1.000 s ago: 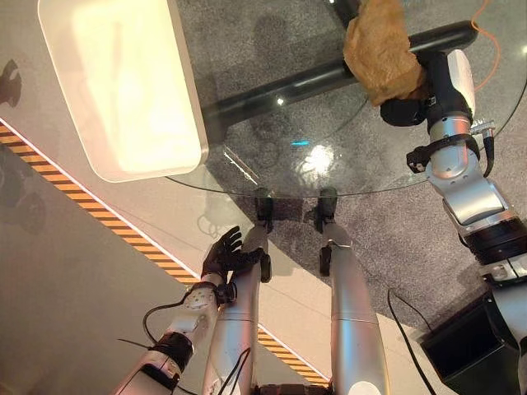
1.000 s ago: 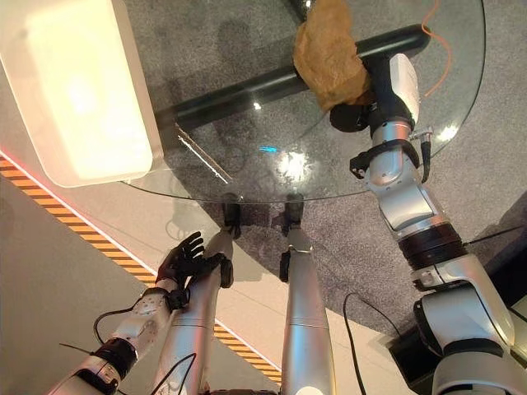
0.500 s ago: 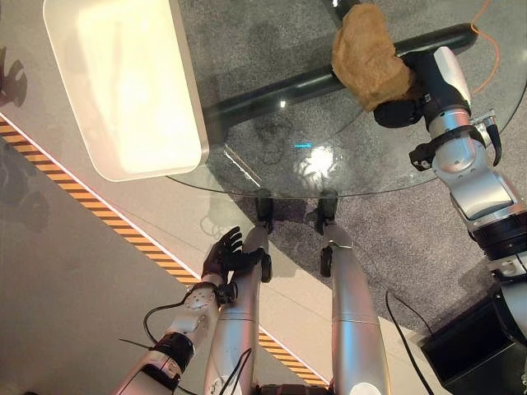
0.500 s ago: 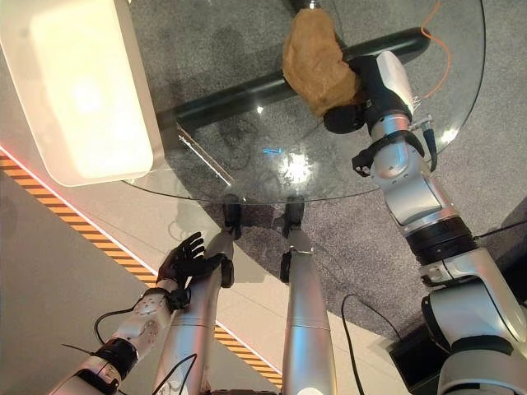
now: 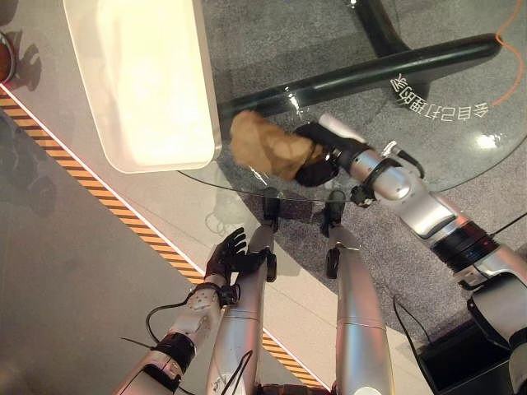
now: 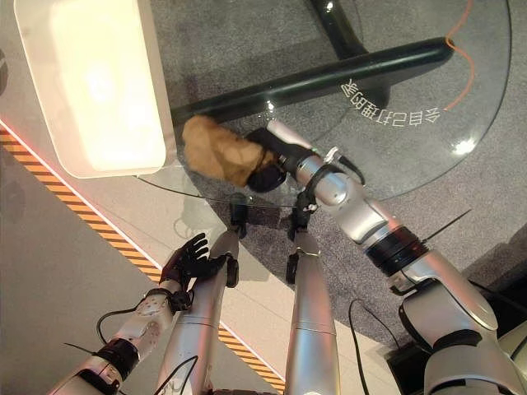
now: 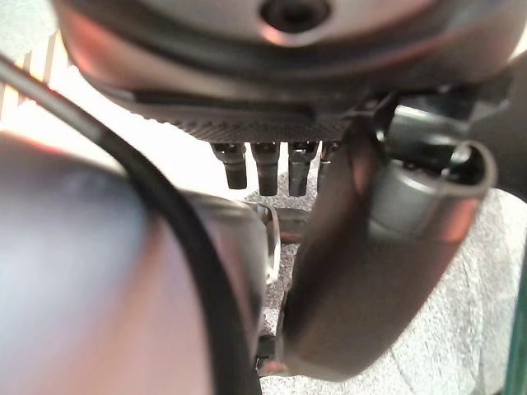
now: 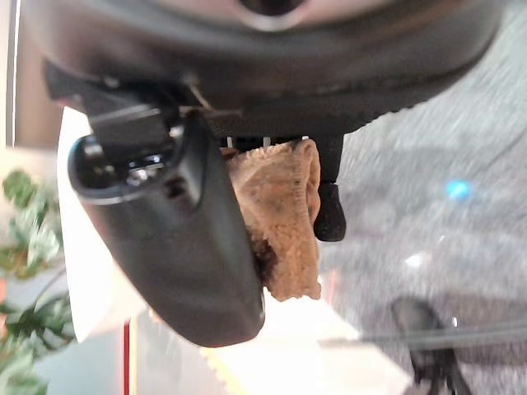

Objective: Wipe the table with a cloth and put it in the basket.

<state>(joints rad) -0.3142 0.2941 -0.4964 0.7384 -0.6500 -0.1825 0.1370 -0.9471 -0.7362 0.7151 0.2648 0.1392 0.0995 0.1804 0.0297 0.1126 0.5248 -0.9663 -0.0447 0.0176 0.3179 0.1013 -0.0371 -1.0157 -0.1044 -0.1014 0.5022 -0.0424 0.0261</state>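
The worry from where I stand is the cloth (image 5: 268, 148) slipping free near the glass tabletop's (image 5: 428, 156) near rim. It bulges loosely out of the right hand (image 5: 317, 160), and if the grip loosens it could drop over the edge to the floor instead of reaching the basket (image 5: 144, 78). A low carry could also snag the cloth on the basket's near wall, since that wall sits just beside it.

The right hand has its fingers and thumb curled round one end of the brown cloth; the wrist view shows the fabric pinched between them. Most of the cloth sticks out at about nine o'clock from the hand, toward the white basket, which sits at ten o'clock. The left hand (image 5: 226, 257) hangs low below the tabletop edge, fingers relaxed, holding nothing.
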